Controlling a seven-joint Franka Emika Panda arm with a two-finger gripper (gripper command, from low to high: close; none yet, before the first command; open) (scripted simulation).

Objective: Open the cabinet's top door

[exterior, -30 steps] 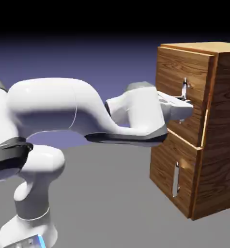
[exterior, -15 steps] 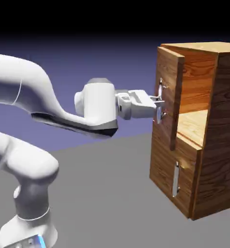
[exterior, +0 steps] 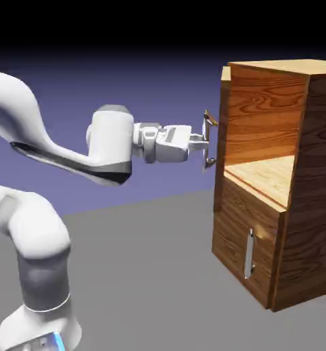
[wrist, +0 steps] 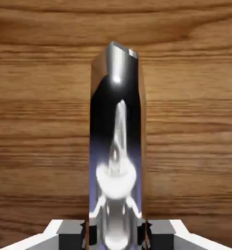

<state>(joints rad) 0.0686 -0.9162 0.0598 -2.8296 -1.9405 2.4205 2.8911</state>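
At the exterior view's right, wood-grain cabinet (exterior: 289, 185), top door (exterior: 224, 130) swung wide, edge-on, upper compartment exposed, gripper (exterior: 205, 142) pinching its silver bar handle (wrist: 117, 146), lower door (exterior: 244, 243) shut, no legible writing.

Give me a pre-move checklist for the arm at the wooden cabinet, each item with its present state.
1. End effector closed on the long vertical silver bar handle of the top door: ok; in the hand view the bar sits between the grey fingertips.
2. Upper wood-grain top door swung out, light wood shelf exposed: ok.
3. Door open far enough to count as done: cannot tell.
4. Shorter lower door shut, its small silver handle untouched: ok.
5. Tall brown wood-grain cabinet upright: ok.
6. White arm clear of the cabinet body: ok.
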